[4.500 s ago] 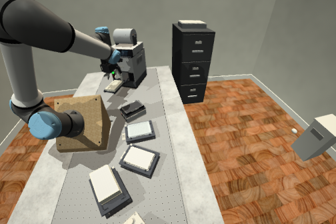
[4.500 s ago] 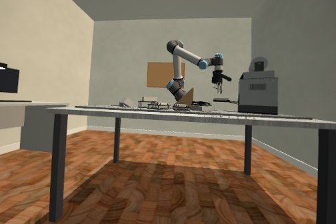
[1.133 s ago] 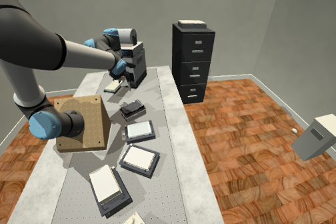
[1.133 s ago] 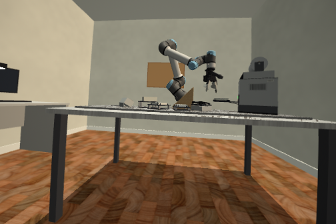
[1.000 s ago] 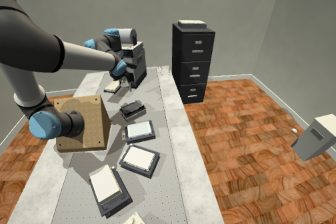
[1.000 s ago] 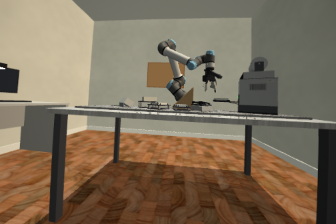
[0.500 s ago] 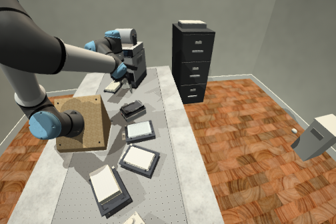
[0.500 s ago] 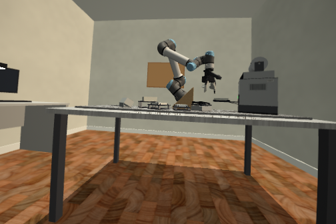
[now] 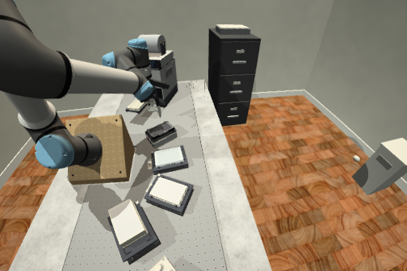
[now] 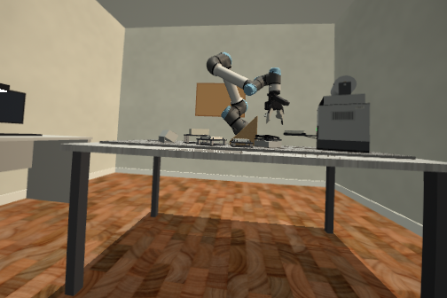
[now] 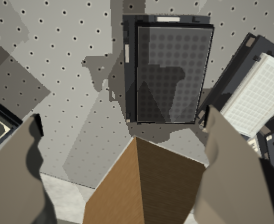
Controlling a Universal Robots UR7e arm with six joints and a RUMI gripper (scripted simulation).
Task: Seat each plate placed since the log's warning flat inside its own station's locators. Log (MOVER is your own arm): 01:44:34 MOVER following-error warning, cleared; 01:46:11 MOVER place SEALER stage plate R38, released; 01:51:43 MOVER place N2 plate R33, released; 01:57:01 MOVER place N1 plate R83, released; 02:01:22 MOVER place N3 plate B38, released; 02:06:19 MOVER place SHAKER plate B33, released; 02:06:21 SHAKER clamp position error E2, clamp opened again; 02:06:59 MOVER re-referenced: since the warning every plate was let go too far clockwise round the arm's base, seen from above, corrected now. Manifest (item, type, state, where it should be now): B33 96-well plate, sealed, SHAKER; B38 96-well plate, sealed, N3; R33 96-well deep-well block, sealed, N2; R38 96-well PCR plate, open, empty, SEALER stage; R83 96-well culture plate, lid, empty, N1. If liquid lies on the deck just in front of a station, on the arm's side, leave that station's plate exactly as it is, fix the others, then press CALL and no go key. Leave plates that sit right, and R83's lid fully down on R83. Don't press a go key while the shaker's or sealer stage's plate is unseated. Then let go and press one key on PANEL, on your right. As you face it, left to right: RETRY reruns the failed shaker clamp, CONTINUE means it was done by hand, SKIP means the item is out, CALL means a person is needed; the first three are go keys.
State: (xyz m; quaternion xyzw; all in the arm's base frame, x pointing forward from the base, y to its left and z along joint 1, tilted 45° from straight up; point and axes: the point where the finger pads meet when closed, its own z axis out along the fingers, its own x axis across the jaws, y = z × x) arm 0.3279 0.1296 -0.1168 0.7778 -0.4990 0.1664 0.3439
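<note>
A dark, foil-sealed 96-well plate lies skewed on its rectangular black nest, on the grey perforated bench. High above it hangs the pincer, fingers spread wide, gripping nothing.

A lab: well plates in stations on a perforated bench (filing cabinet behind), beside a sealer.

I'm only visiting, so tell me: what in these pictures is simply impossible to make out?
- Plate labels: too small in every view.
- Pale object at the table's near end: cut by the top view's bottom edge.
- Plate by the grey machine: partly behind the gripper in the top view.
- Wrist view: open fingers and the brown block hide the deck below.
</note>
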